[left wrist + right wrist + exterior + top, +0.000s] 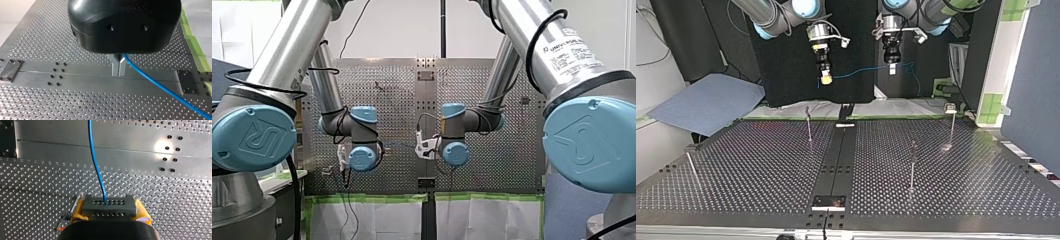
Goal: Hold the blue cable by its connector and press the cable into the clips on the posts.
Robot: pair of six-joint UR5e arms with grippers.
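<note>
Over table (pixel 761 165), right claw (pixel 826 79) holds connector (pixel 109 208), left claw (pixel 119 68) blue cable (pixel 160 85).

Silver arms (pixel 287 45), pale blue joint caps (pixel 254 137), black cables (pixel 295 200)

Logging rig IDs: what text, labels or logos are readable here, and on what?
"UNIVERSAL ROB...": white label on my right arm, front view; its smaller lines are too blurred to read.
"UR" logo: embossed on the big blue joint caps, front view.
Other views: none.
</note>
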